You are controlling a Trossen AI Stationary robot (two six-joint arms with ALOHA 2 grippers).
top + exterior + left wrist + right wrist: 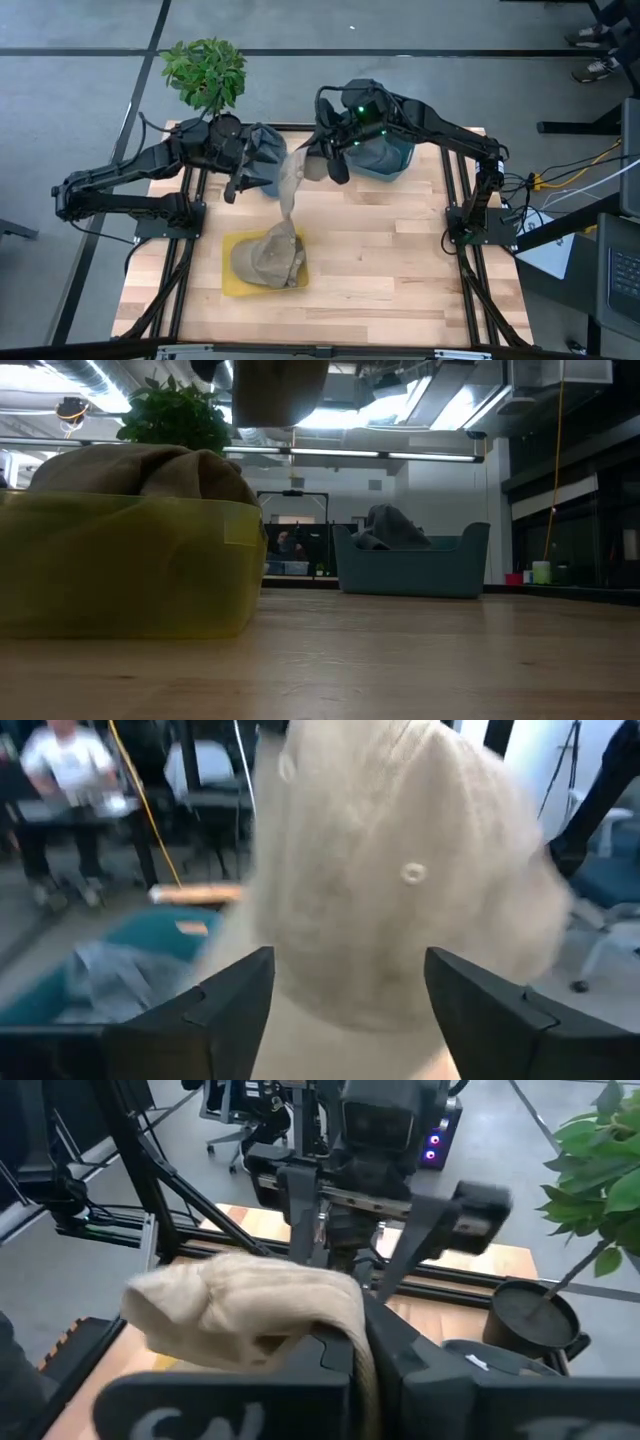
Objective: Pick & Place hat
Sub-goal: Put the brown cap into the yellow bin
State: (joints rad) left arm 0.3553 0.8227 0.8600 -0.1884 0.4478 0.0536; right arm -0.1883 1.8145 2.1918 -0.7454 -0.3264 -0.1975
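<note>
Yellow tray (120, 565) sits closest in the low view, a tan hat (130, 465) heaped in it, crown above the rim. Tray is the landmark from here on.

Up-left of the tray in the high view: left gripper (232, 188), raised off the table beside a grey fabric pile (262, 155). Fingers (215, 1005) wide apart in its wrist view, nothing between them; a beige hat (400, 870) fills the frame just past the tips, contact unclear. Plant (205, 72) stands past the table edge, further up-left of the tray.

Directly above the tray: the beige hat (290, 185) hangs in the air, held by the right gripper alone, its low end near the tan hat (268, 258) in the tray (232, 285).

Up-right of the tray: right gripper (322, 160) pinched shut on the beige hat's upper edge; its wrist view shows the fabric (250, 1305) bunched at the closed fingers, left arm beyond. Teal bin (385, 155) with grey cloth sits behind that gripper, at the table's far edge, well apart from the tray.
</note>
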